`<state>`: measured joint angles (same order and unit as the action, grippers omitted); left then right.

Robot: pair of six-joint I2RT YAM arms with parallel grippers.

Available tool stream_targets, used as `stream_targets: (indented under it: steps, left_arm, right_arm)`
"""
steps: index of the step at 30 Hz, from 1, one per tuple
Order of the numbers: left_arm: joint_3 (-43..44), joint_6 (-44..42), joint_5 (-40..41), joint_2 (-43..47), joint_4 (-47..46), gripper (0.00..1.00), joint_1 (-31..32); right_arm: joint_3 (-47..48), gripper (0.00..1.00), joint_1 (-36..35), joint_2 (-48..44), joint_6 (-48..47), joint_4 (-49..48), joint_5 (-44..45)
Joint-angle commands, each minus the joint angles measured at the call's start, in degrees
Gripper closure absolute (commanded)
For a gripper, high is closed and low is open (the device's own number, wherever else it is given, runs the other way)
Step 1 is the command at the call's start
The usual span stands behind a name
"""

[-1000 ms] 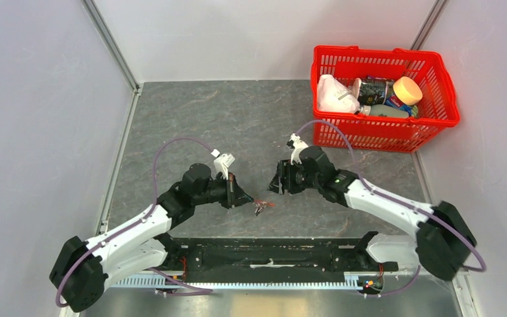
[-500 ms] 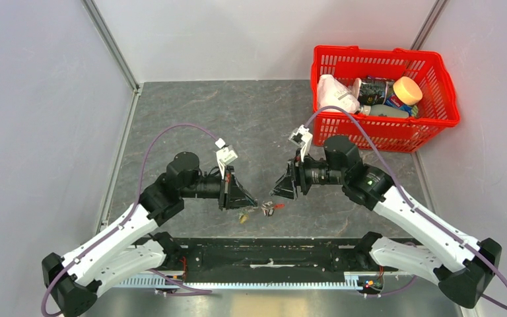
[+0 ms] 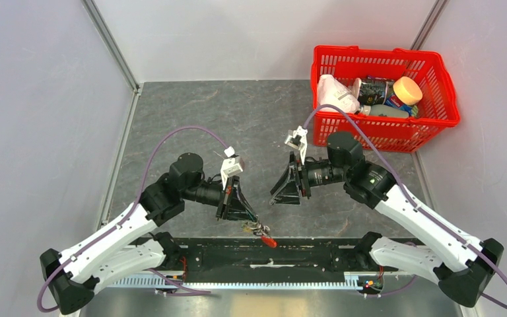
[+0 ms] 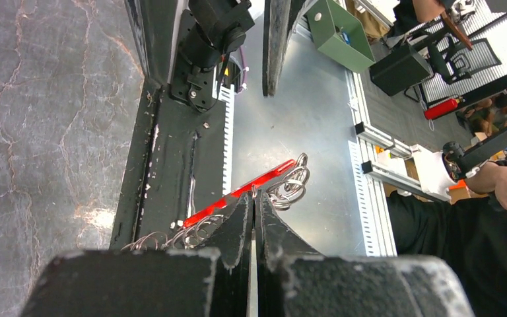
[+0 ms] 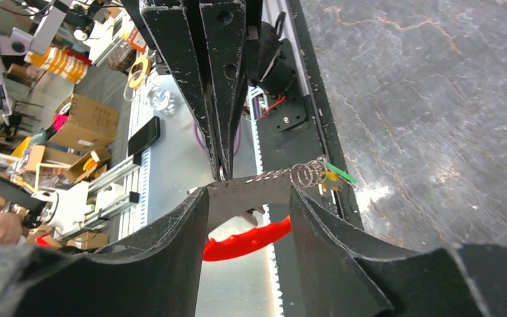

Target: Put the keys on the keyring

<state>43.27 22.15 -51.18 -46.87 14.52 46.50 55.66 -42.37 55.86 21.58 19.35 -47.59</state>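
Note:
My left gripper is shut on the keyring's thin edge, holding it above the table's near edge. The keyring's red part hangs lowest. Beside it dangles a cluster of keys on small wire rings. One green tag and a yellow tag show there. My right gripper is open and points at the left one. The keyring's dark band lies just beyond its fingertips, and I cannot tell whether they touch it.
A red basket with a bottle, jars and a white bag stands at the back right. A black rail runs along the near edge under the keyring. Grey walls close in the left and right sides.
The left gripper has swung toward the near edge, carrying the keyring and keys out over the black rail. The right gripper's jaws have narrowed a little and stay pointed at it.

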Motion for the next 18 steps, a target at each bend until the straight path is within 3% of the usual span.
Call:
stream_targets:
  steps: [1,5,18]
  left_arm:
    - [3.1,-2.7,-2.0,0.3,-1.3,0.98,0.6]
    - [3.4,-2.6,-1.1,0.2,-1.7,0.98,0.7]
    - [3.1,-1.8,-0.4,1.2,-3.5,0.98,0.8]
  right_arm:
    - [2.1,0.45,-2.7,1.8,2.0,-5.4,-4.4]
    - [2.6,0.45,-7.3,3.0,0.9,-5.2,-1.4]
    - [2.0,0.52,-11.4,5.9,2.1,-7.9,2.4]
